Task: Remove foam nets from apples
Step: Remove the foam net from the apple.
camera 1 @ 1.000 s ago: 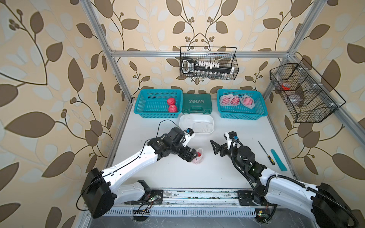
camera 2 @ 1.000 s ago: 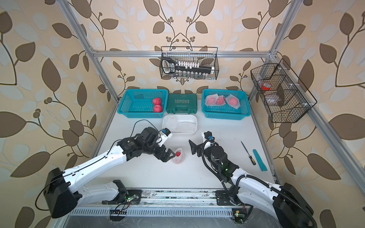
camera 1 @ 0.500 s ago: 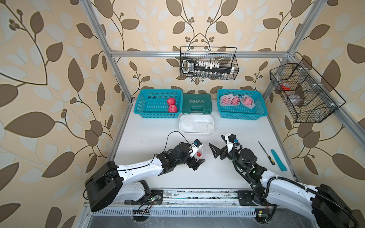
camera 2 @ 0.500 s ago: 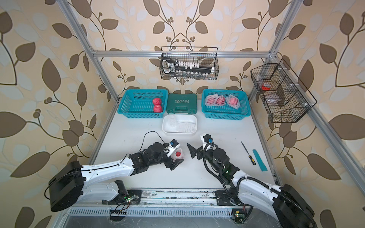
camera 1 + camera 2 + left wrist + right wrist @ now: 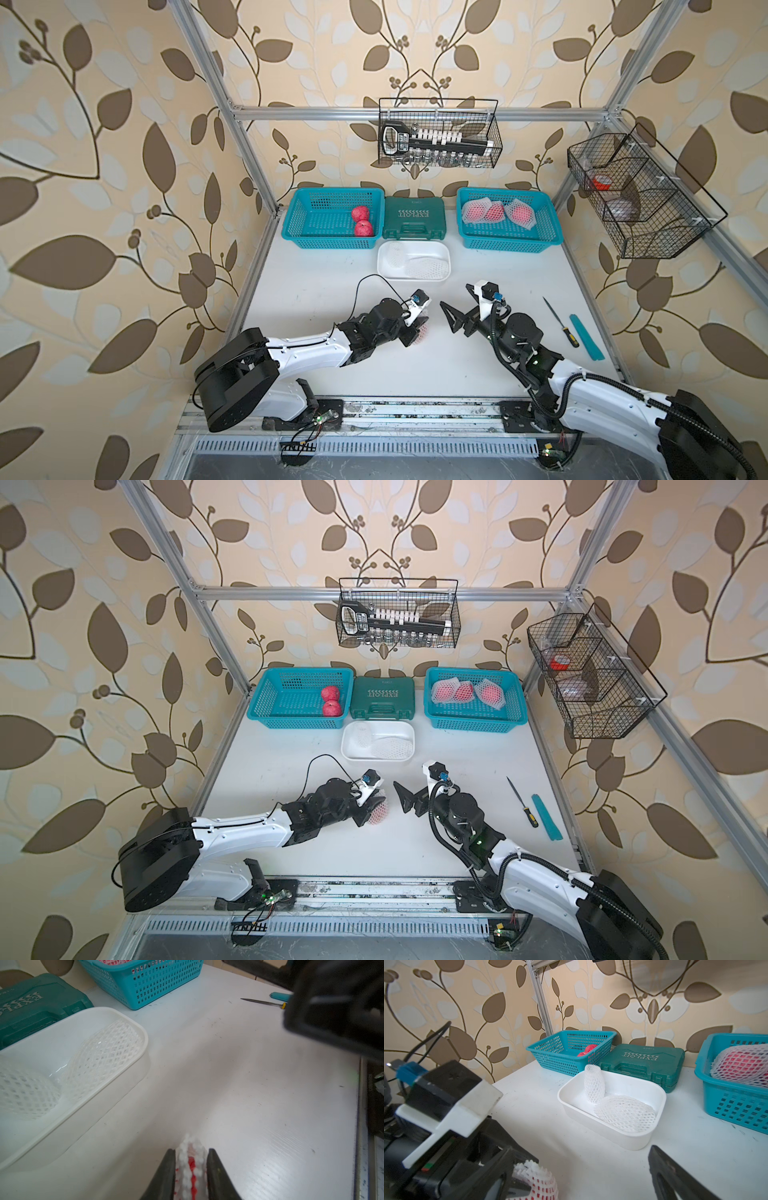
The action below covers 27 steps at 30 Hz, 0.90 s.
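The fingers [image 5: 166, 1172] of the left gripper [image 5: 190, 1150] are clamped on the bunched end of a foam net [image 5: 192, 1144]; the apple [image 5: 379, 812] inside it rests on the table [image 5: 324, 291] in front of the white tub [image 5: 612, 1135]; the right gripper [image 5: 455, 321] hovers just beside that apple, also in front of the tub, its fingers [image 5: 675, 1178] apart and holding nothing; in the tub lie two empty nets [image 5: 625, 1113], one flat, one propped upright; just behind the tub sits a green case [image 5: 413, 218]; behind and left of the tub, a teal basket [image 5: 316, 195] holds two bare apples [image 5: 360, 220]; behind and right, a second basket [image 5: 540, 232] holds three netted apples [image 5: 494, 212].
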### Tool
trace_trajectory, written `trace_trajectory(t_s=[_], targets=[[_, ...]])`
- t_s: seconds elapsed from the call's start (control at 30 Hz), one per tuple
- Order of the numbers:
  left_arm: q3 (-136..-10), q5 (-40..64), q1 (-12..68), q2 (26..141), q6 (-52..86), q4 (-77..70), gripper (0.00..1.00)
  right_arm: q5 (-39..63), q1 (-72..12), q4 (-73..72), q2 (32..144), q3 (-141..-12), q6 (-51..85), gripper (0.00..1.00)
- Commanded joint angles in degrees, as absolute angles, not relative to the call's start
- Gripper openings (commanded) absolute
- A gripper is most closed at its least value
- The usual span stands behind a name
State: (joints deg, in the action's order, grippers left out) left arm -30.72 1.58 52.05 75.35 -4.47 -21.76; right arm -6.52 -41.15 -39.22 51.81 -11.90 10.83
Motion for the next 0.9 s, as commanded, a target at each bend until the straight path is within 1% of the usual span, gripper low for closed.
trace_trajectory(t_s=[0.0,0.17,0.33,0.43,0.5,0.57,0.63,0.67,0.7,0.77,0.8,0.87], targets=[[-31.4,2.6,51.8,71.2,-5.1,-20.7,0.13,-7.8,-41.2,-39.2,51.2,-12.0,10.3,1.00],[-30.1,2.6,51.3,66.4,-5.0,-20.5,0.08,-8.4,-41.2,-38.8,51.1,-12.0,10.4,1.00],[-32.2,2.4,50.9,64.2,-5.0,-16.5,0.06,-9.3,-41.2,-39.1,51.0,-11.9,10.5,1.00],[-34.0,2.3,50.6,66.9,-5.4,-13.7,0.06,-9.3,-41.2,-39.1,50.9,-11.8,10.6,1.00],[-35.6,0.3,50.2,70.5,-3.9,-11.0,0.00,-9.2,-41.2,-39.2,50.9,-11.9,10.6,0.99],[-33.6,4.9,48.5,69.9,-1.0,-15.2,0.00,-9.1,-41.2,-39.2,50.8,-11.8,10.6,0.99],[-28.4,9.6,46.0,67.1,2.8,-25.8,0.01,-9.3,-41.2,-38.8,50.7,-11.8,10.5,0.99],[-27.7,9.2,45.9,66.3,2.8,-27.5,0.01,-9.5,-41.2,-38.8,50.6,-11.7,10.5,0.99],[-29.5,8.5,46.1,66.3,1.0,-24.0,0.01,-9.7,-41.2,-38.9,50.5,-11.6,10.5,0.99],[-37.0,3.0,47.1,68.2,-1.5,-9.8,0.00,-9.6,-41.2,-39.3,50.8,-11.6,10.5,0.99],[-38.2,2.7,46.9,68.7,-1.7,-7.8,0.00,-9.5,-41.2,-39.3,50.9,-11.6,10.5,0.99],[-34.9,5.8,46.3,66.5,-1.4,-12.7,0.00,-9.0,-41.2,-39.4,51.4,-11.9,10.6,0.99]])
